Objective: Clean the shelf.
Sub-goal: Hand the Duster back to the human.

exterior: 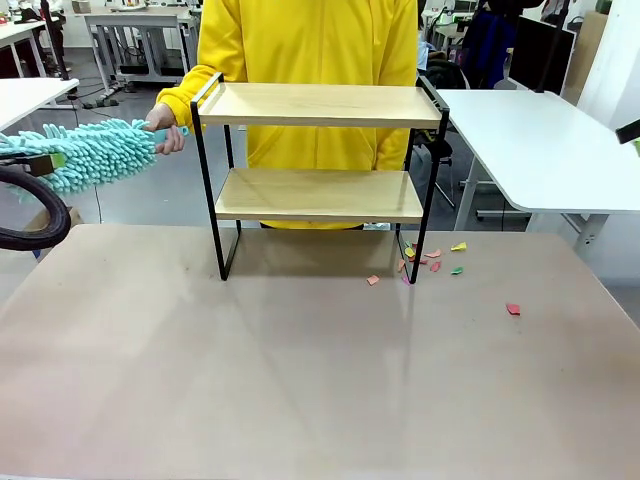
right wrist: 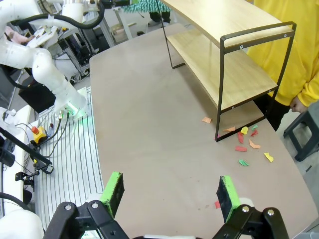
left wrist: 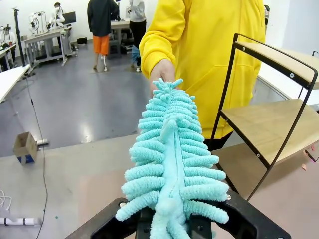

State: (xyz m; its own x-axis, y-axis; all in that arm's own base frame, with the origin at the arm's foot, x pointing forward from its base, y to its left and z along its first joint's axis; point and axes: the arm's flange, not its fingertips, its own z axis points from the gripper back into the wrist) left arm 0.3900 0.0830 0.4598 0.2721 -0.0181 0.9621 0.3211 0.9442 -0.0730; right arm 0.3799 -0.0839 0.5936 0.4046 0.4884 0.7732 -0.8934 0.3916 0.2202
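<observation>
The shelf [exterior: 318, 104] stands at the far middle of the table, both wooden boards bare; its side frame also shows in the left wrist view [left wrist: 269, 124] and the right wrist view [right wrist: 222, 22]. A fluffy teal duster [exterior: 95, 152] hangs left of the shelf. My left gripper [exterior: 40, 163] is shut on its fluffy end [left wrist: 169, 164], while a person's hand [exterior: 166, 128] in a yellow sleeve holds the handle end. My right gripper [right wrist: 169, 191] hangs open and empty above the table's right part, well short of the shelf.
Several small coloured paper scraps [exterior: 432, 260] lie on the brown table [exterior: 300, 380] by the shelf's right legs, and one red scrap [exterior: 513, 309] lies farther right. The scraps [right wrist: 244, 142] show beside the shelf foot. A white table [exterior: 540, 140] stands at the back right.
</observation>
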